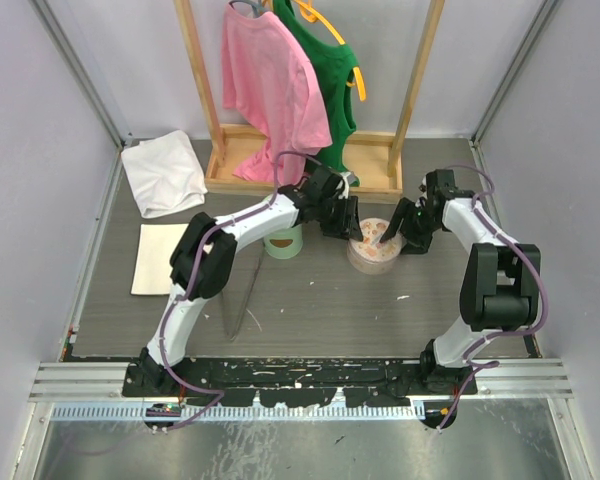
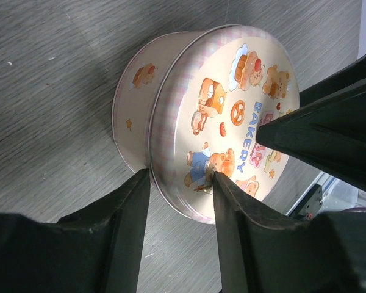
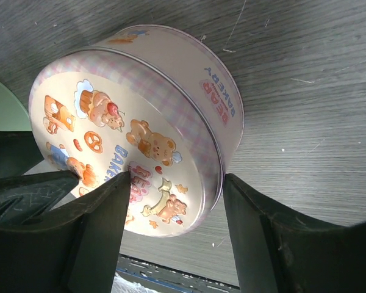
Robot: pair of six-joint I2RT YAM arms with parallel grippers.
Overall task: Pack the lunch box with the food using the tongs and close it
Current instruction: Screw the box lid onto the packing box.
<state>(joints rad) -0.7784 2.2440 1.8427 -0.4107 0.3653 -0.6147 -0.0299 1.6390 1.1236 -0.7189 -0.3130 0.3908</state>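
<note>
The round lunch box (image 1: 375, 256), lid (image 2: 232, 116) on, sits on the bench (image 1: 330, 300), right of middle. The left hand (image 2: 182, 176) straddles the lid's rim; I cannot tell if it is clamped. The right hand (image 3: 177, 177) straddles the opposite rim, fingers (image 3: 268, 244) apart.

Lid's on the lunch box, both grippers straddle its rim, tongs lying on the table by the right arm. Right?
One thing is off: the tongs lie on the table by the left arm, not the right, as the top view shows. The rest stands: the lid is on the lunch box, and the left gripper and right gripper straddle its rim.
</note>
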